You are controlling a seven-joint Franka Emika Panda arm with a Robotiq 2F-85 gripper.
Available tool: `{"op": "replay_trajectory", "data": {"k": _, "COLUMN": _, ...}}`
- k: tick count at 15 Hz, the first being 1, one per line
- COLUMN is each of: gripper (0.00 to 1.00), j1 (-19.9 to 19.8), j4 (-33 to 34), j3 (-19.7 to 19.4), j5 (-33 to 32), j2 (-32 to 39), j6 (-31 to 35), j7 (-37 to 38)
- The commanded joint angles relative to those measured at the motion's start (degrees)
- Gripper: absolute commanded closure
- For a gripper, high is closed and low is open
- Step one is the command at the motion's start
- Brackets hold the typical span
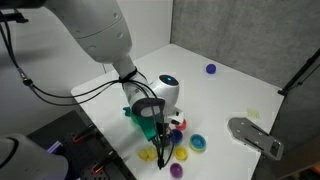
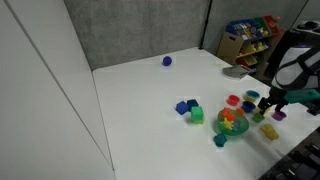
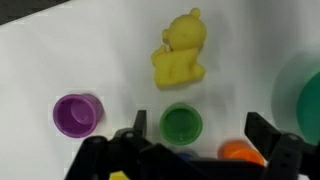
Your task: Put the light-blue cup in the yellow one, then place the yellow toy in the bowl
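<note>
Gripper (image 3: 196, 135) enters the wrist view from the bottom edge; jaws stand wide apart with nothing between the pads, so it has hold of nothing; it hangs above the table (image 3: 40, 60), not touching any item. Yellow toy (image 3: 180, 50) lies on the white surface ahead of the fingers, on its own and clear of every cup; it is outside the bowl. Bowl (image 3: 308, 100) shows only as a teal arc at the right edge of the wrist view, apart from the toy. Green cup (image 3: 181, 124) sits just below the toy, roughly in line with the gap between the jaws; purple cup (image 3: 78, 113) to its left, well separated; orange cup (image 3: 240, 152) to its right, partly hidden by a finger. In an exterior view the light-blue cup (image 1: 198, 143) stands upright on the table at the edge of the cup cluster, beside the gripper and untouched, nested in another cup. Plain yellow cup - stands on the table near the purple and light-blue cups, apart from the yellow toy. A purple ball (image 1: 211, 69) lies far off, alone.
</note>
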Motion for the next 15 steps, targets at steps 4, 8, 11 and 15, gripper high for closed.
{"op": "replay_trajectory", "data": {"k": 4, "gripper": 0.00, "j1": -0.24, "j4": -0.69, "j3": 1.29, "j5": -1.28, "j2": 3.84, "j6": 5.80, "j7": -0.42}}
{"op": "replay_trajectory", "data": {"k": 8, "gripper": 0.00, "j1": 0.97, "j4": -0.69, "j3": 0.65, "j5": -1.88, "j2": 7.36, "j6": 8.09, "j7": 0.97}}
{"op": "replay_trajectory", "data": {"k": 11, "gripper": 0.00, "j1": 1.51, "j4": -1.20, "j3": 0.15, "j5": -2.36, "j2": 9.17, "j6": 9.14, "j7": 0.90}}
{"op": "replay_trajectory", "data": {"k": 15, "gripper": 0.25, "j1": 3.15, "j4": -1.30, "j3": -1.72, "j5": -3.31, "j2": 11.21, "j6": 9.00, "j7": 1.77}}
